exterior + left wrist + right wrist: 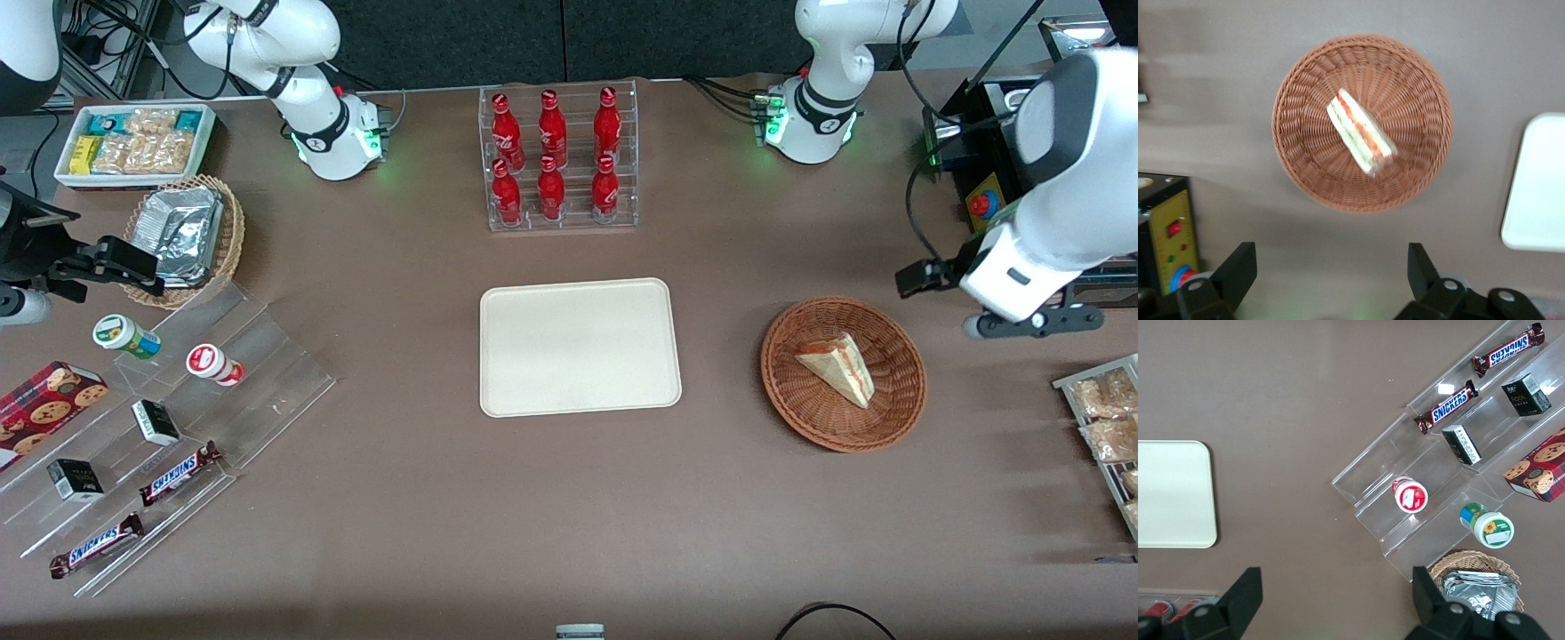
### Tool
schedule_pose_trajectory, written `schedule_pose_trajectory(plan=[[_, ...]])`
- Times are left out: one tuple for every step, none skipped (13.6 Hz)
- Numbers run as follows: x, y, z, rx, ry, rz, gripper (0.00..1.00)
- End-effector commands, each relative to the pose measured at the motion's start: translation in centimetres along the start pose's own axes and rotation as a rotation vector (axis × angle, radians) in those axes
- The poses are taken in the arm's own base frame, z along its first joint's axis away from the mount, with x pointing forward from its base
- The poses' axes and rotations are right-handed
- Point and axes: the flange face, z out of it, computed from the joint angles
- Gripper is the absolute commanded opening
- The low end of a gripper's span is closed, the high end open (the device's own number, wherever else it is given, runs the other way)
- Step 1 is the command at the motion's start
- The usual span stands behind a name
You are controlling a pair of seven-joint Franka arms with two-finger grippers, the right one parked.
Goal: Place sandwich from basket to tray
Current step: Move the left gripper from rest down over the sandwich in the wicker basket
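From the front, the sandwich (838, 367) lies inside the basket (843, 373) on the desk (569, 498), and the tray (580, 347) beside it, toward the parked arm's end, holds nothing; the gripper (942, 277) hangs in the air near the basket's rim, toward the working arm's end, touching neither. In the left wrist view the gripper (1331, 277) looks down with its jaws spread wide and nothing between them, the sandwich (1361, 132) untouched at the middle of the basket (1362, 123), and a corner of the tray (1538, 187) bare. By my judgement nothing is yet done: reach, grasp, carry and release all remain.
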Motion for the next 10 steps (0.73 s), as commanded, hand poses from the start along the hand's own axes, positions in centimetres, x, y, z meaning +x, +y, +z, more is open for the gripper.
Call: schedule_pose_trajectory(plan=[[0.6,0.4,3.7,-0.021,0.029,-0.168,1.0],[0.8,1.0,4.8,-0.044,0.035,-0.206,1.0],[0.9,1.3,6.6,-0.059,0.041,-0.275,1.0],[0.9,1.4,8.4,-0.07,0.057,-0.348,1.0],[0.7,1.5,10.2,-0.079,0.069,-0.393,1.0],[0.1,1.5,12.4,-0.091,0.094,-0.413,1.0],[-0.5,1.5,14.2,-0.106,0.124,-0.429,1.0],[-0.8,1.4,15.3,-0.12,0.146,-0.463,1.0],[-0.8,1.7,16.0,-0.122,0.144,-0.481,1.0],[-0.9,2.4,16.5,-0.12,0.137,-0.481,1.0]])
